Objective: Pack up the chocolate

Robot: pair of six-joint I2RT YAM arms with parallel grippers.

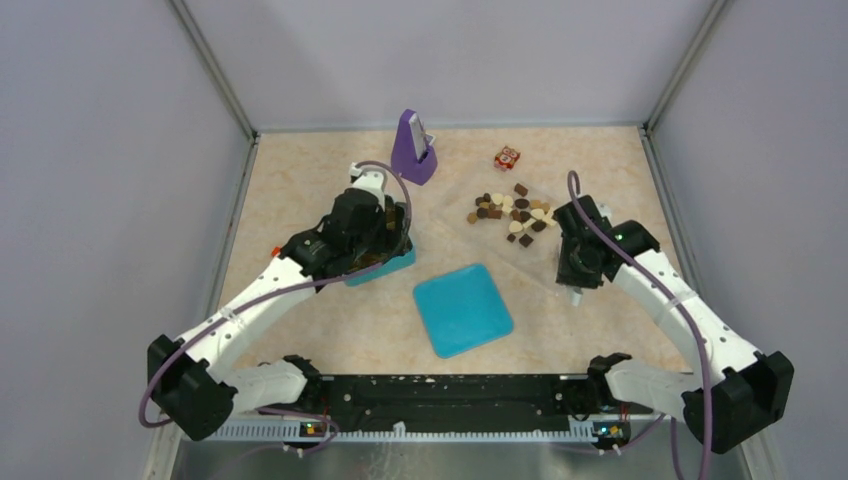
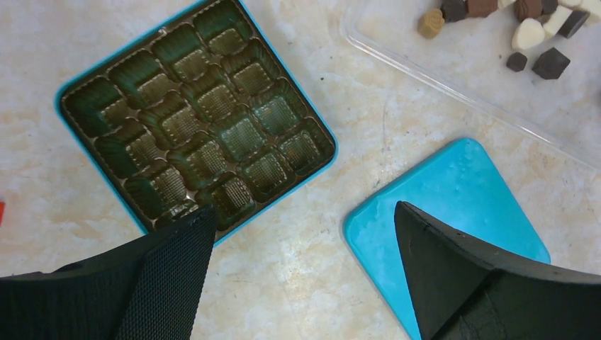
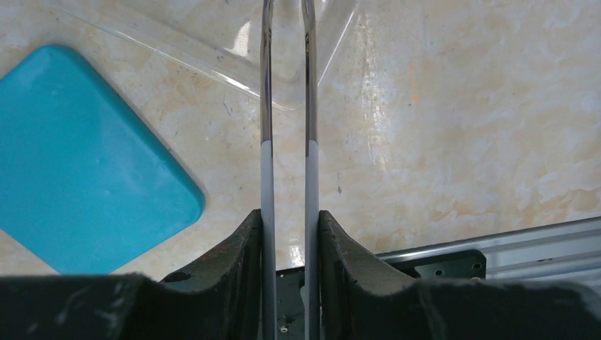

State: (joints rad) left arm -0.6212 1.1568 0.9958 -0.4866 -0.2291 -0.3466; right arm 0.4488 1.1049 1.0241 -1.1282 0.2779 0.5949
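The chocolate point(image 1: 512, 215), several dark, light-brown and cream pieces, lies piled on a clear plastic tray point(image 2: 439, 78) at the right back; it also shows in the left wrist view point(image 2: 528, 32). The teal box point(image 2: 322, 134) with its empty brown compartment insert sits under my left arm. Its teal lid point(image 1: 463, 310) lies flat in the middle. My left gripper point(image 2: 305, 212) is open and empty, above bare table between the box and the lid point(image 2: 461, 191). My right gripper point(image 3: 287, 219) is shut on metal tweezers point(image 3: 266, 106), whose arms reach over the clear tray's corner point(image 3: 212, 42).
A purple stand point(image 1: 415, 148) holding a small device stands at the back centre. A small red-and-white cube point(image 1: 507, 156) lies behind the chocolate. Grey walls enclose the table on three sides. The metal base rail point(image 3: 496, 241) runs along the near edge.
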